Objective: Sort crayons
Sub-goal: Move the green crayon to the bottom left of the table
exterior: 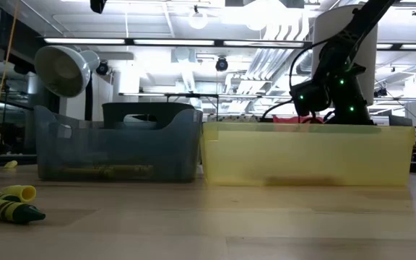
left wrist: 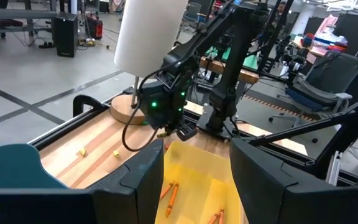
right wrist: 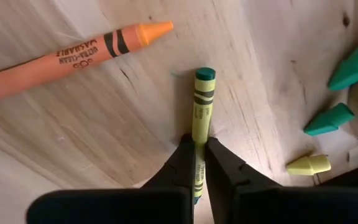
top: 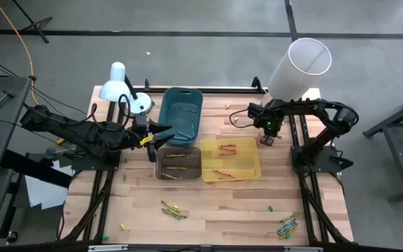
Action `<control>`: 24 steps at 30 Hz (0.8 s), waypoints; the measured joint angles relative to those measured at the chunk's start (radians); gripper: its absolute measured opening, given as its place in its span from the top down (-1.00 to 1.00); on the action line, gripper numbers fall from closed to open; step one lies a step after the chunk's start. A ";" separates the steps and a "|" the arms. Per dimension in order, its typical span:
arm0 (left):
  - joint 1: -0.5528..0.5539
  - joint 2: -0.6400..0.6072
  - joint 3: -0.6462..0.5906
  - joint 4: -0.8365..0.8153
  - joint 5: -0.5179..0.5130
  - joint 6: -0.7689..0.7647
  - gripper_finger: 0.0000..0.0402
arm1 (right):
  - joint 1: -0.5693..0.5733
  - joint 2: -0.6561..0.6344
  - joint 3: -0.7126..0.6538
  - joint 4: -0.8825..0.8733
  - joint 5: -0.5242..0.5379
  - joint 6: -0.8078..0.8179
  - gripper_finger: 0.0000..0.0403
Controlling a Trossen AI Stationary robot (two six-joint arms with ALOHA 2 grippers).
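Observation:
My right gripper [top: 266,138] stands low at the right of the yellow bin [top: 256,162] and is shut on a green crayon [right wrist: 201,99] with a yellow-green wrapper. An orange crayon [right wrist: 73,53] lies on the wood beside it. My left gripper [top: 165,133] is open and empty, held above the gap between the teal bin [top: 180,112] and the grey bin [top: 178,162]. In the left wrist view its fingers [left wrist: 145,171] stand apart. Orange crayons [top: 226,149] lie in the yellow bin and yellow ones [top: 175,168] in the grey bin. My right gripper pinches the green crayon between its two fingertips [right wrist: 184,155], on the wrapper's part [right wrist: 197,146] away from the dark green end [right wrist: 205,74]. The fingers point down at the table. The crayon runs out ahead of them. I cannot tell whether it rests on the wood.
A white desk lamp [top: 121,87] stands at the far left and a tall white cylinder [top: 299,66] at the far right. Loose crayons lie near the front edge [top: 173,208] and at the front right [top: 287,226]. Green bits [right wrist: 353,65] and a pale peg [right wrist: 309,165] lie near the right gripper.

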 joint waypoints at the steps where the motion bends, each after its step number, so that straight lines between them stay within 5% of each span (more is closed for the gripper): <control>1: 0.000 0.000 0.000 0.000 0.001 0.000 0.16 | 0.003 0.000 0.000 0.000 0.005 0.000 0.94; 11: 0.000 -0.005 0.000 0.036 0.015 0.027 0.16 | 0.007 -0.054 0.045 -0.045 0.042 0.018 0.99; 24: 0.000 -0.004 0.000 0.038 0.015 0.071 0.16 | 0.092 -0.420 0.208 -0.078 -0.019 0.248 1.00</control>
